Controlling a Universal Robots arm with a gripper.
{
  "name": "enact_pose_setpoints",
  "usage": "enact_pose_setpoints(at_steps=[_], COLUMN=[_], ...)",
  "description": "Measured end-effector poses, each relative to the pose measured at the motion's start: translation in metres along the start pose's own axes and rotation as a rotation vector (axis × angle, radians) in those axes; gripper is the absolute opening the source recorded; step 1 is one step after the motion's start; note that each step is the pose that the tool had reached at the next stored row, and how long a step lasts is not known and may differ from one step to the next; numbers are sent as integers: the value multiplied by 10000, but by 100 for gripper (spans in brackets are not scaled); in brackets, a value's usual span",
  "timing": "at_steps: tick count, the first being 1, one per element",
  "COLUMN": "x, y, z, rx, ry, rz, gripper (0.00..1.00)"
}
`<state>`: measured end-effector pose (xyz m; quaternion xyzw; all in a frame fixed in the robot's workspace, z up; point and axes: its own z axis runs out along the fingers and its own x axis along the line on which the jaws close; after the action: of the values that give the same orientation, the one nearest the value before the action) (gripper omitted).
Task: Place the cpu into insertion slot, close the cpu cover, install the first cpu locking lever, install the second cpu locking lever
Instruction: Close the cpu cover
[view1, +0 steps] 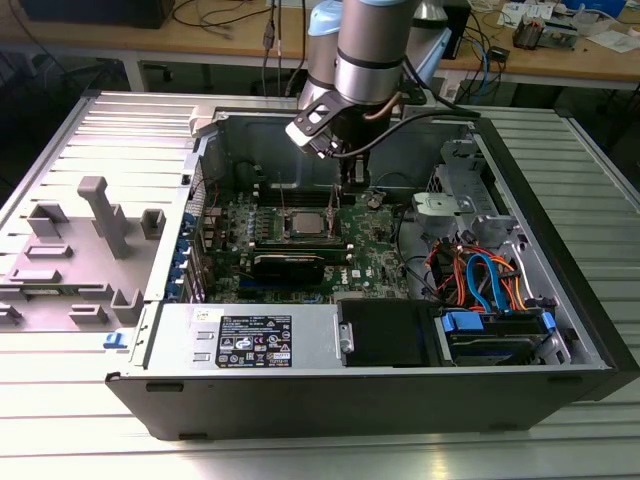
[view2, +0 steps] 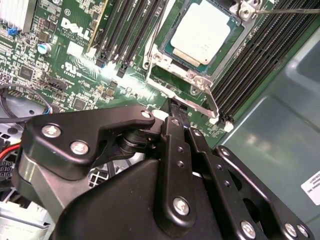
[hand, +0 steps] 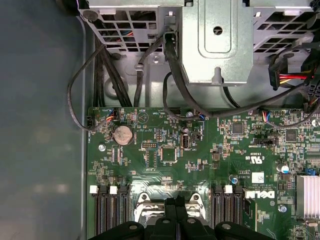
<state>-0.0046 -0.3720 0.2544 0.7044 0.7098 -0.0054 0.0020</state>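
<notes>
**Gripper at the socket edge, fingers drawn together by a lever**

The gripper hangs low inside the open computer case, its tips just beside the corner of the socket. In the first wrist view the fingers lie side by side with no gap between them. I cannot tell whether they pinch anything or only press.

The chip sits flat in the socket. The cover looks to be still open, standing up at the socket's side near the gripper, with the chip's grey top uncovered. A thin wire lever runs along the socket edge closest to the tips, and they appear to touch it or nearly so. A second wire lever crosses the far corner.

The step in hand seems to be closing the cpu cover. Doing it well calls for pushing the wire down and sideways together so its bend slips under the catch, while keeping the tips off the memory slots and the small parts on the green board.

The catch for the lever is hard to pick out. The gripper's own black body covers the near end of the lever, so I cannot say whether either lever is hooked. In the exterior view the arm blocks the area behind the socket.
</notes>
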Motion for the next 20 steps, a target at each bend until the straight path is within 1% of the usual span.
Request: enact_pose_setpoints(at_steps=[3, 7, 16, 17, 18, 20], x=[0, 0, 0, 0, 1, 0], y=[-15, -62, -83, -94, -129, -172], z=[0, 0, 1, 2, 5, 9], rx=[0, 0, -1, -2, -3, -3], ry=[0, 0, 1, 3, 12, 24], rz=[0, -1, 1, 0, 0, 0], gripper=[11, 11, 11, 11, 11, 11])
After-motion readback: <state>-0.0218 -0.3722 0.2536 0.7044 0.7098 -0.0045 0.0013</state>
